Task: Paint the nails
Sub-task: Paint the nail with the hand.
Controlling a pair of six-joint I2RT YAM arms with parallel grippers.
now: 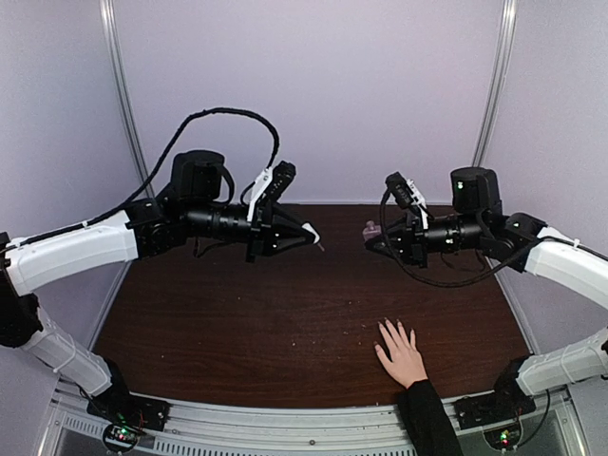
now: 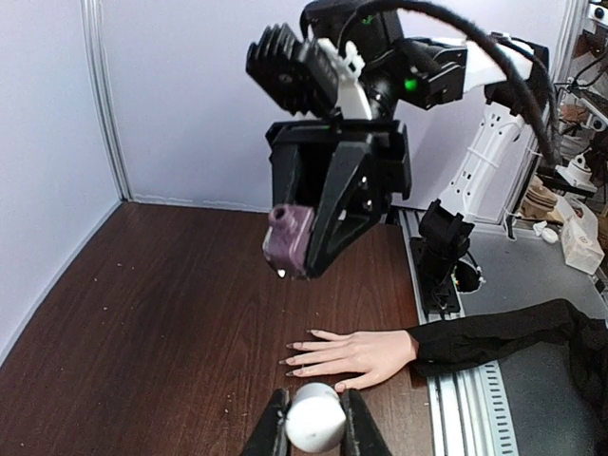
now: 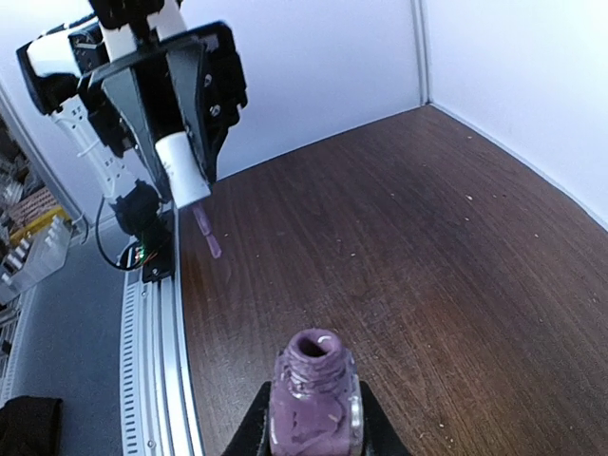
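Painting seems not yet begun: the left gripper (image 1: 302, 234) pinches the white brush cap (image 3: 180, 169) and the right gripper (image 1: 375, 237) the open purple bottle (image 2: 288, 237), both aloft toward 12 o'clock, well apart from the nails (image 2: 296, 361) of the hand (image 1: 402, 353) lying at 5 o'clock on the table (image 1: 237, 313).

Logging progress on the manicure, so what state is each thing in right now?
Bottle: uncapped, gripped by right gripper.
Cap: off bottle, brush exposed, gripped by left gripper.
Hand: flat on table, fingers spread.
Nails: too small to tell if painted.
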